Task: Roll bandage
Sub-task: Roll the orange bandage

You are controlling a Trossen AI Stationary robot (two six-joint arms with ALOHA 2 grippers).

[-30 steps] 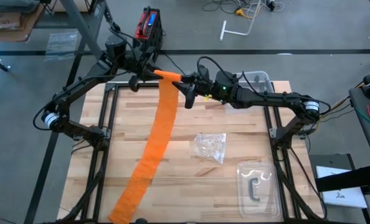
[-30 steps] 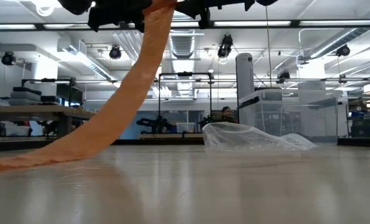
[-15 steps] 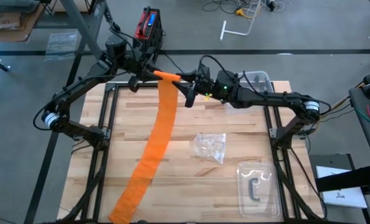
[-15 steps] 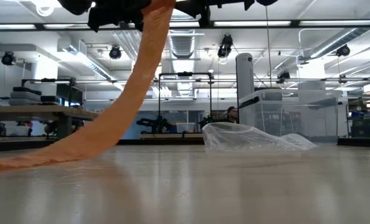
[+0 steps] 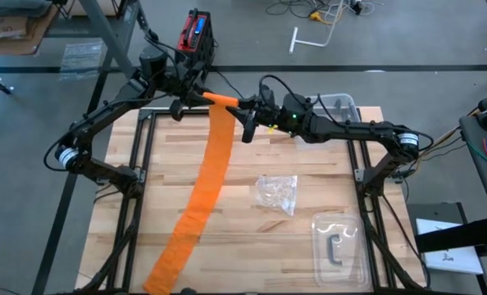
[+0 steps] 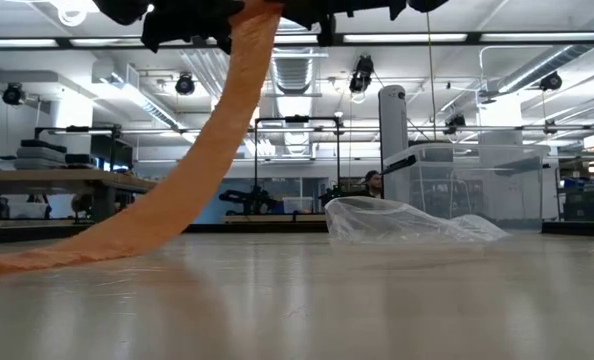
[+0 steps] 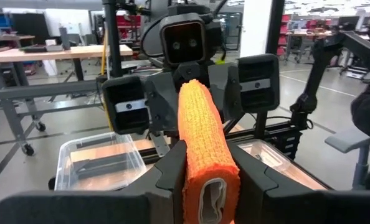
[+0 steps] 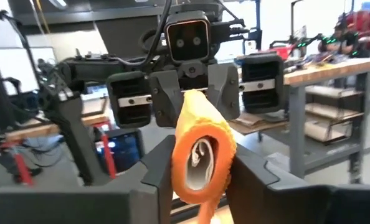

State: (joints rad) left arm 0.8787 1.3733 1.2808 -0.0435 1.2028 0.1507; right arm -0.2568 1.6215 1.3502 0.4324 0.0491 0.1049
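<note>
The bandage is a bright orange strip, wound at its upper end into a small roll (image 5: 220,99). The roll is held high over the table's far edge, between my two grippers, which face each other. My left gripper (image 5: 197,97) is shut on the roll's left end and my right gripper (image 5: 242,105) on its right end. From the roll, the loose strip (image 5: 207,180) hangs down slanting toward the near left. Its lower part (image 6: 17,262) lies flat on the table. My left gripper pinches the roll's left end (image 7: 208,180) between its two fingers (image 7: 172,165). It comes level from the table's far left, with the fingers lying along the roll. The roll is lifted clear and lies level. My right gripper pinches the roll's other end (image 8: 203,155) between its two fingers (image 8: 247,168). It comes about level from the table's right, fingers lying along the roll. The strip hangs slack below.
A crumpled clear plastic wrapper (image 5: 278,194) lies at mid-table, right of the strip. A clear tray (image 5: 338,246) with a dark piece in it sits at the near right. A clear bin (image 5: 339,105) stands at the far right under my right arm.
</note>
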